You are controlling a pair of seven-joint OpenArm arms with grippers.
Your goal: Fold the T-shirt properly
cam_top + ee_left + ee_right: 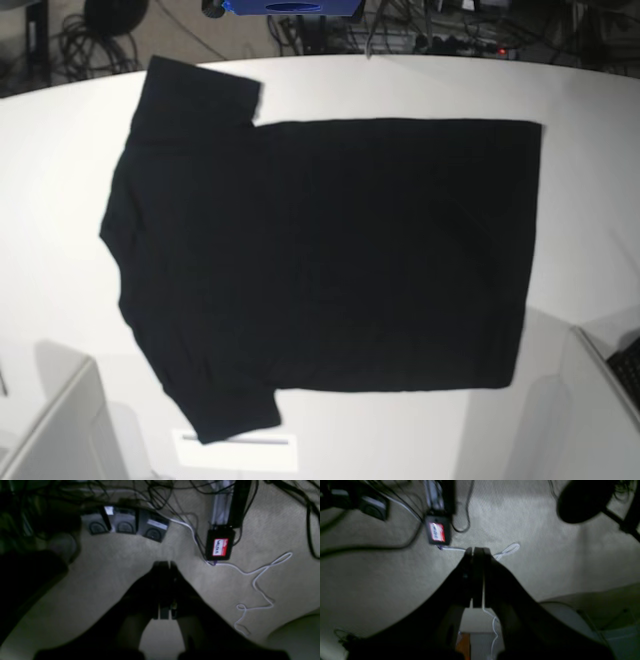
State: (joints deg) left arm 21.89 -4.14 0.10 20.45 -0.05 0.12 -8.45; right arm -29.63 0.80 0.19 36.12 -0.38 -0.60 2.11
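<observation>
T-shirt (320,260) spread flat, plain side up, on white surface (590,150); left pincer (165,566) and right pincer (477,551) both closed, empty, over carpet.

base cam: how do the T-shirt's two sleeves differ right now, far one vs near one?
The far sleeve shows a wider, squarer cuff than the near sleeve, which tapers. The far sleeve lies wholly on the bare table. The near sleeve's tip overlaps a pale strip. Shared: both are black, show no print and lie spread flat, with the T-shirt not yet folded.
</observation>
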